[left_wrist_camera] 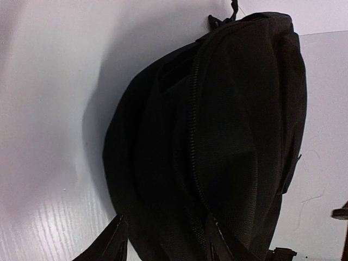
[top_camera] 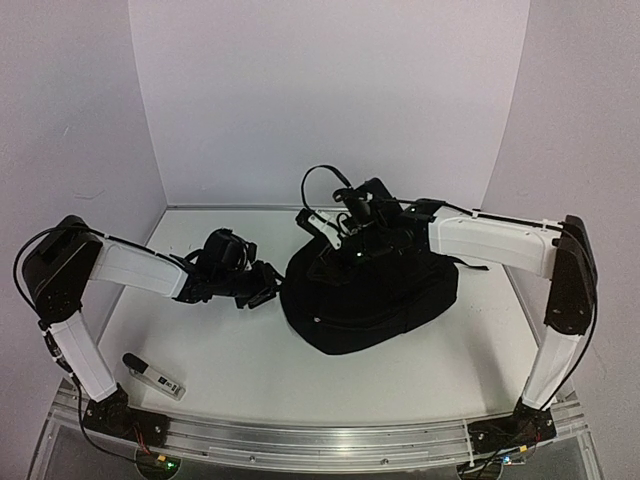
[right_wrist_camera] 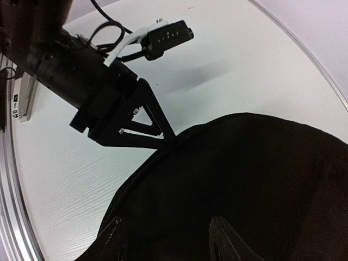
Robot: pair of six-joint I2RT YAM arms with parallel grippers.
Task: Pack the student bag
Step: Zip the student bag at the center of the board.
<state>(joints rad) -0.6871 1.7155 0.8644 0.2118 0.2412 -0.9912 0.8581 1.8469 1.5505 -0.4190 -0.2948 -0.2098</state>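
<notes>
student bag (top_camera: 370, 300) lay mid-table (top_camera: 230, 350), long axis left–right | left arm (top_camera: 140, 268) nearer, jaws apart, tips at bag's left edge, zipper (left_wrist_camera: 191, 130) running away ahead | right arm (top_camera: 490, 240) jaws apart above bag's far top | black-on-black: zipper open or shut unreadable; contents hidden
</notes>
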